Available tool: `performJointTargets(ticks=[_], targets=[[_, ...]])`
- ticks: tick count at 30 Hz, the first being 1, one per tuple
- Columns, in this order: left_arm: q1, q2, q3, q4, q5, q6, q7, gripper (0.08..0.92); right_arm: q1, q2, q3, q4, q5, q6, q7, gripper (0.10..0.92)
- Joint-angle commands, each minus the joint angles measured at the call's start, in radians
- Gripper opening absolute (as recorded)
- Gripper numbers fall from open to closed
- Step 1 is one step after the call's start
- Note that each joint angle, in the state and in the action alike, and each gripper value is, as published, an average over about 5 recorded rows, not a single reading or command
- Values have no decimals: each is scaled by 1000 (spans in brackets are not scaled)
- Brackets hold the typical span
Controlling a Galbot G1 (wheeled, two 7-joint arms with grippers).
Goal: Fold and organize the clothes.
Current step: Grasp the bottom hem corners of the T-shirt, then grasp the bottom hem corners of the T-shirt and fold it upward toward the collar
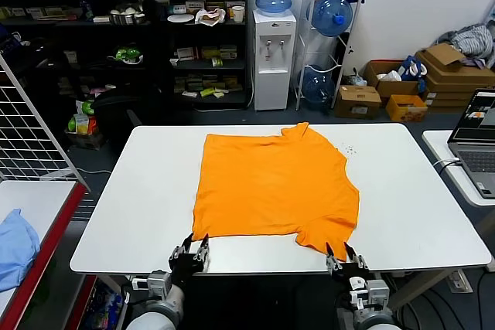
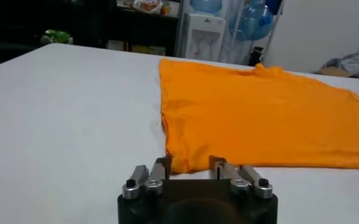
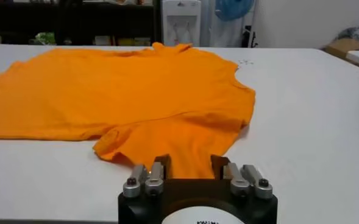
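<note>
Orange T-shirt (image 1: pixel 274 187) looks light, floppy; take near hem corners at bench (image 1: pixel 139 191) edge. Left hand (image 1: pixel 191 253) and right hand (image 1: pixel 345 256) each part-closed round a corner; grip not confirmed.

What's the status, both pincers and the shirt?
Left pincer at the near-left corner of the T-shirt, fabric between its fingers. Right pincer likewise at the near-right sleeve. T-shirt flat on the table. Nothing in the way.

A bright orange soft-fabric T-shirt (image 2: pixel 258 115) lies spread flat on a white table (image 2: pixel 63 115). Its near corner sits between the metal fingers (image 2: pixel 158 172) of the left gripper (image 2: pixel 188 170), which is low at the table's near edge. Dark shelving and a white water dispenser (image 2: pixel 199 33) stand beyond the far edge.
</note>
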Motion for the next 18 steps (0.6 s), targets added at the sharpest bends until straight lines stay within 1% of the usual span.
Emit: performJointTargets(ticks=[1, 5, 9, 12, 18], targets=[[-6, -1, 4, 7, 5, -1, -3, 348, 0, 2, -2, 1, -2, 1, 1, 344], [-3, 0, 3, 1, 9, -3, -7, 236, -6, -1, -1, 8, 2, 8, 1, 222], [11, 5, 1, -19, 9, -3, -12, 125, -26, -9, -2, 34, 15, 17, 3, 136], [36, 19, -4, -54, 2, -2, -17, 93, -62, -24, -2, 74, 31, 22, 7, 124], [137, 91, -12, -166, -52, 6, -43, 92, -184, -81, 17, 163, 57, 36, 23, 124]])
